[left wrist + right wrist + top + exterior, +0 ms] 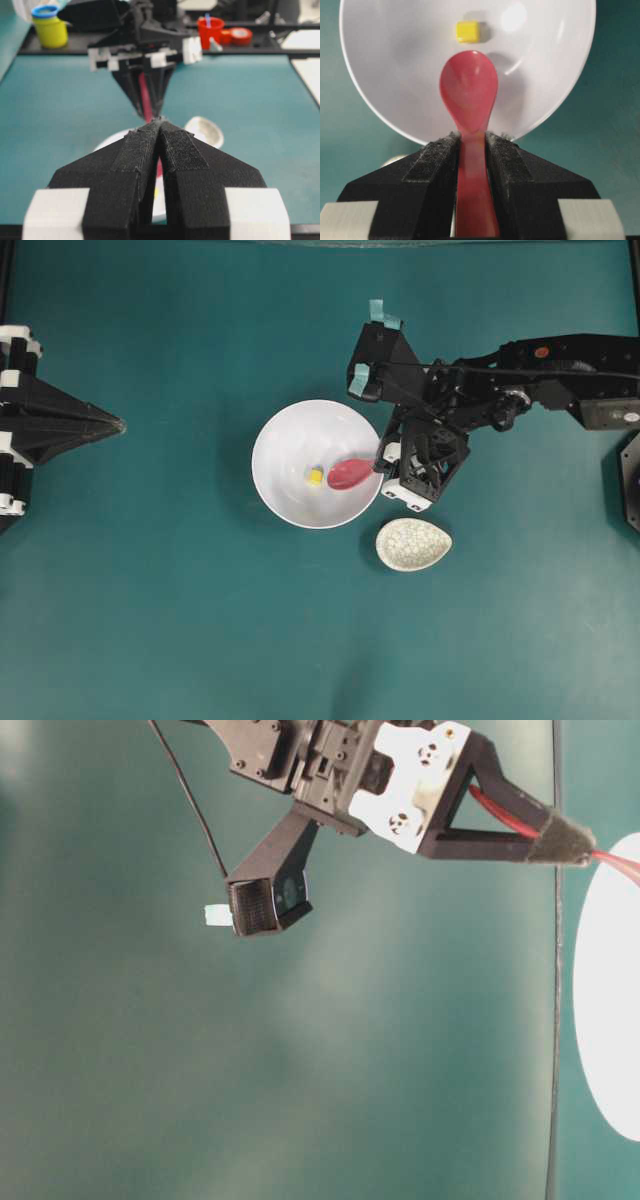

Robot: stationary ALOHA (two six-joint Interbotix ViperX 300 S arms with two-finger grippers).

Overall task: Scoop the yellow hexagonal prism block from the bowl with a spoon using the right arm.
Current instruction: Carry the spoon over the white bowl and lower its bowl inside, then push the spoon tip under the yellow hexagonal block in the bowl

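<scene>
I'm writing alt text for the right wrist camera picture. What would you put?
A gripper holds a pinkish-red spoon by its handle, its scoop reaching into a large white bowl. A tiny yellow block sits in the bowl just beyond the spoon's tip, on a teal table.

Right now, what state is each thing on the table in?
right fingers: shut on the spoon's handle.
spoon: held, scoop inside the bowl, empty.
yellow block: loose in the bowl, just beyond the scoop's tip.
bowl: upright.
speckled dish: upright, empty.
left fingers: shut, holding nothing.
</scene>
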